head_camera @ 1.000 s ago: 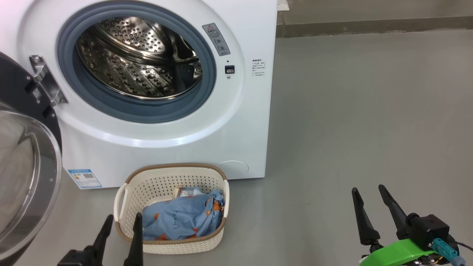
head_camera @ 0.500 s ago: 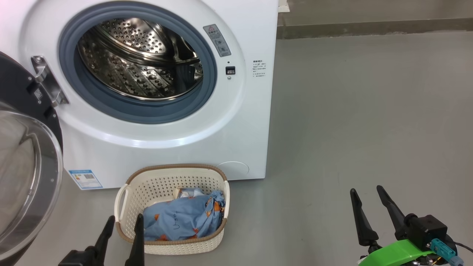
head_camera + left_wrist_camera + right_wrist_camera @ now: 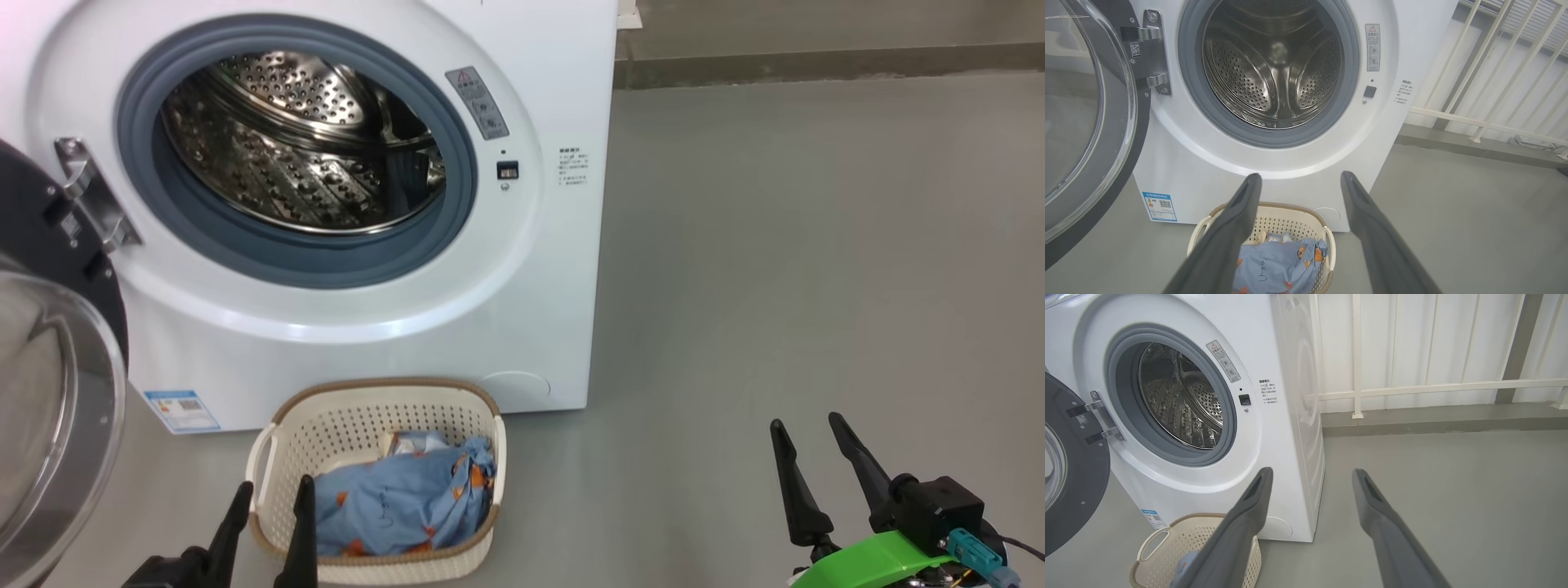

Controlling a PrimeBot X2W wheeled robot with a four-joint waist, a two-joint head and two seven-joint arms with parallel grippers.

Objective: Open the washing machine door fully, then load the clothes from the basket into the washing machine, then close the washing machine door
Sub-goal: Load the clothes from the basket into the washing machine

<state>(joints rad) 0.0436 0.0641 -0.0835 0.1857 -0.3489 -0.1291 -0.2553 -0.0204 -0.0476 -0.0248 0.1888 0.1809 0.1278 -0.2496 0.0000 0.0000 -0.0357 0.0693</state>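
Fingers, left gripper [image 3: 275, 490]: two long dark fingers [image 3: 301, 531] spread wide, nothing between them; in the head view they stand at the near left corner of the basket.
Fingers, right gripper [image 3: 806, 423]: spread wide, holding nothing, over bare grey floor [image 3: 775, 245], well apart from the machine.
Right wrist fittings: green plastic bracket [image 3: 873, 559] and teal cable connector [image 3: 971, 549].
Washing machine [image 3: 522, 310]: big white front-loading box; its perforated steel drum [image 3: 294, 139] holds no laundry and is ringed by a grey-blue rubber seal [image 3: 245, 253].
Washing machine door [image 3: 57, 392]: large round door, glossy black rim, bulging clear glass bowl; swung open to the machine's left on a metal hinge [image 3: 90, 196].
Basket [image 3: 375, 382]: small cream perforated plastic basket with brown woven-look rim, on the floor just before the machine's lower front edge; contact with the machine cannot be told.
Clothes [image 3: 400, 506]: light blue fabric with small orange prints, bundled inside the basket.
Writing on clothes: dark handwritten scrawl [image 3: 1263, 271], unreadable.
Labels: blue sticker with QR code [image 3: 181, 410] at the front's lower left corner; grey warning label with red triangle [image 3: 478, 102] beside the seal; block of small print [image 3: 573, 167], too small to read.
Brand: no marking legible.
Background: white railing [image 3: 1412, 388] behind the machine.
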